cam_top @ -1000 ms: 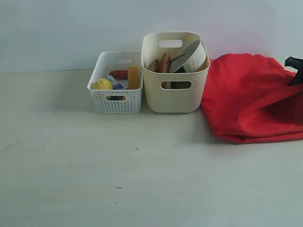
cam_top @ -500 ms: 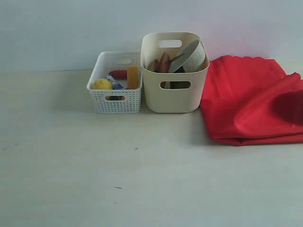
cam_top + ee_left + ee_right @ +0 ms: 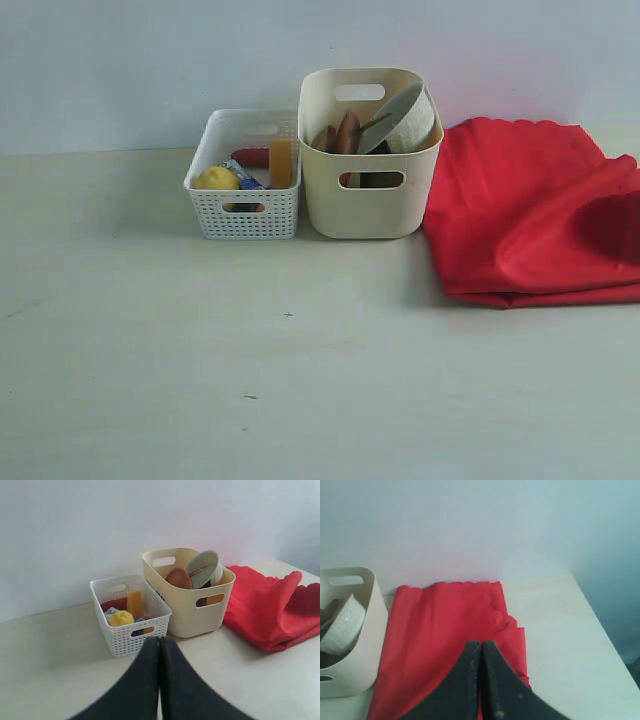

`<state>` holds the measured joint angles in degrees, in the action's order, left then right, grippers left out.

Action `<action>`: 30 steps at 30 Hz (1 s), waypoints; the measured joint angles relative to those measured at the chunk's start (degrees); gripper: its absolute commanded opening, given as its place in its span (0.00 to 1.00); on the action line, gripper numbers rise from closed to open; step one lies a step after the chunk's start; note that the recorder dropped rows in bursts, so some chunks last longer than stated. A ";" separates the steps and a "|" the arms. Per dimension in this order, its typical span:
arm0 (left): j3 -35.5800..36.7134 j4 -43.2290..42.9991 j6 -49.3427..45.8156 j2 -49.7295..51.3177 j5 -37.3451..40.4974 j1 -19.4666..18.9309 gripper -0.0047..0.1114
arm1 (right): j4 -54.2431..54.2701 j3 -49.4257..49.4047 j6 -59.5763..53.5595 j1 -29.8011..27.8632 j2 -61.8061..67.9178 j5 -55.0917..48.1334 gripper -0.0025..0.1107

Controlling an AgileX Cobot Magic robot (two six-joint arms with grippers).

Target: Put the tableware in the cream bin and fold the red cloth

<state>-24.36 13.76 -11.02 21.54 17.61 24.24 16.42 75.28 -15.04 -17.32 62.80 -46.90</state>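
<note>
We see the cream bin point(image 3: 370, 205) standing upright on the pale table point(image 3: 300, 380), and we place everything else by it. Inside it the pale green-white bowl point(image 3: 408, 118) leans on its edge against a wall, its rim rising above the bin's top, and the brown round plate point(image 3: 179, 578) stands on edge just beside the bowl; what lies deeper in the bin we cannot make out. The red cloth point(image 3: 525, 210) lies on the table right against the bin, on the side away from the white perforated basket point(image 3: 245, 215), folded over on itself in layers, with a scalloped edge along its far border; whether it touches the bin we cannot tell. The basket sits just beside the bin, lower than it, and holds a lemon point(image 3: 216, 178), an orange-yellow block point(image 3: 281, 162) and a red piece point(image 3: 250, 156). The left gripper point(image 3: 159, 641) has its jaws pressed together with nothing between them, and it hangs in the air facing the bin's handle cutout, well apart from the bin. The right gripper point(image 3: 480, 644) is likewise closed tight on nothing, above the cloth and to that same side of the bin
</note>
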 measured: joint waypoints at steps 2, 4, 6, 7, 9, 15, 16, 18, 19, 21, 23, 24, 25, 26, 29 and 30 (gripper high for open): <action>0.00 -0.14 -0.22 0.00 -0.37 0.00 0.04 | 2.78 -4.81 -1.31 0.18 -5.18 2.31 0.02; 0.00 -0.18 -0.32 0.00 -0.61 0.00 0.04 | 5.54 -9.44 -3.02 1.55 -9.53 4.57 0.02; 0.00 -0.18 -0.32 0.00 -0.70 0.00 0.04 | 7.84 -14.39 -5.19 3.14 -13.47 6.71 0.02; 0.00 -0.18 -0.32 0.00 -0.70 0.00 0.04 | 8.64 -16.64 -6.40 3.88 -15.60 7.50 0.02; 0.00 -0.18 -0.32 0.00 -0.70 0.00 0.04 | 9.44 -20.57 -8.28 4.91 -19.96 8.72 0.02; 0.00 -0.18 -0.32 0.00 -0.70 0.00 0.04 | 9.49 -27.82 -12.24 7.83 -34.02 11.24 0.02; 0.00 -0.18 -0.36 0.00 -0.70 0.00 0.04 | 9.49 -28.85 -13.40 8.43 -35.98 11.37 0.02; 0.00 -0.27 -0.36 0.00 -0.70 0.00 0.04 | 9.58 -31.15 -15.52 10.11 -40.64 11.37 0.02; 0.00 -0.27 -0.36 0.00 -0.70 0.00 0.04 | 9.58 -32.12 -16.15 10.96 -42.81 11.37 0.02; 0.00 -0.27 -0.36 0.00 -0.70 0.00 0.04 | 9.58 -34.64 -17.06 12.46 -46.74 11.37 0.02; 0.00 -0.27 -0.53 0.00 -0.70 0.00 0.04 | 9.58 -36.95 -17.36 13.51 -49.57 11.37 0.02; 0.00 -0.27 -0.53 0.00 -0.70 0.00 0.04 | 9.71 -38.27 -17.47 14.00 -50.84 11.49 0.02; 0.00 -0.27 -0.53 0.00 -0.70 0.00 0.04 | 9.90 -39.61 -17.56 14.34 -51.70 11.64 0.02; 0.00 -0.27 -0.53 0.00 -0.70 0.00 0.04 | 10.20 -40.86 -17.70 14.72 -52.56 11.75 0.02; 0.00 -0.27 -0.53 0.00 -0.70 0.00 0.04 | 11.46 -43.98 -17.82 15.93 -53.88 12.49 0.02; 0.00 -0.27 -0.53 0.00 -0.70 0.00 0.04 | 11.92 -44.97 -17.82 16.39 -54.14 12.93 0.02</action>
<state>-24.36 13.49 -11.55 21.54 16.91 24.24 28.34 30.30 -32.86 -0.93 8.66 -33.97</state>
